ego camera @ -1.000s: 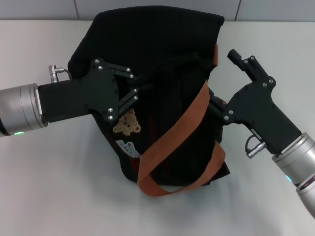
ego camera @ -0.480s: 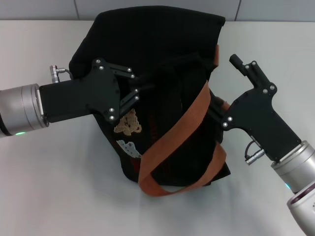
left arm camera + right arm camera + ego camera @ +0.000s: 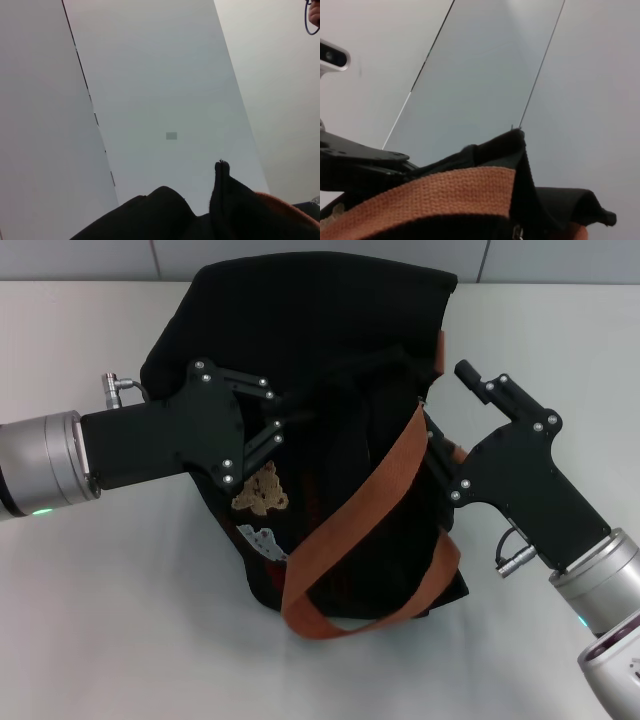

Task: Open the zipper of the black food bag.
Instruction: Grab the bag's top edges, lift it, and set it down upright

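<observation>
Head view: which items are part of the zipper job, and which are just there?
Part of the job:
- black food bag
- left gripper, at the bag's top
- right gripper, at the bag's right side

Just there:
- orange strap handles
- bear patch
- table

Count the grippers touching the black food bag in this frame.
2. The left gripper presses the black food bag from its left side; the right gripper meets its right side. Some fingertips are hidden.

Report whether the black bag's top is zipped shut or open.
Cannot tell. In the head view the left gripper pinches the black food bag's crumpled top, the right gripper is open at the bag's right edge, and dark folds plus the orange strap hide the zip line.
</observation>
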Robot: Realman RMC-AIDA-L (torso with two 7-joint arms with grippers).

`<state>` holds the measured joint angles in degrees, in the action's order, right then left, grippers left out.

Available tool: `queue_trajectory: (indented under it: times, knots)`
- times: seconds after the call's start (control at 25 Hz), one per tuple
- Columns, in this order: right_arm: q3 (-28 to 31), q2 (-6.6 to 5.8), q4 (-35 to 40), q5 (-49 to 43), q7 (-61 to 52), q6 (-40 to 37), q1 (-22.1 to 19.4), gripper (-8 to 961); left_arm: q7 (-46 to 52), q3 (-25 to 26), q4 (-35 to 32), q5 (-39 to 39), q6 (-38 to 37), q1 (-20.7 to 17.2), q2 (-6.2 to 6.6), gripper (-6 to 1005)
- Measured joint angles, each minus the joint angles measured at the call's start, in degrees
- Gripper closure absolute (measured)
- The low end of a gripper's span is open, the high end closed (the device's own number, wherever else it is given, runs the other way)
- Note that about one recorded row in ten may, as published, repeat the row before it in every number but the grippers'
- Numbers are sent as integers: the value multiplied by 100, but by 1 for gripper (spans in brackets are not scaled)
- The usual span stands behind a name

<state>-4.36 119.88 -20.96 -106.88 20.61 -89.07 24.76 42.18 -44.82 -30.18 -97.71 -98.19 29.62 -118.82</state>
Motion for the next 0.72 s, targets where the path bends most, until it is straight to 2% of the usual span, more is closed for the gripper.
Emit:
queue_trajectory:
  times: [0.2,0.28,0.72]
  knots:
    - [-50,0,-88,-4,269,0,15,448,-15,0,39,0,4,6,0,929]
    - [-56,0,-98,-6,295,3,19,633,-27,0,43,0,6,6,0,929]
    - [-75,0,-97,-151,347,39,39,665,-121,0,113,-4,62,50,0,929]
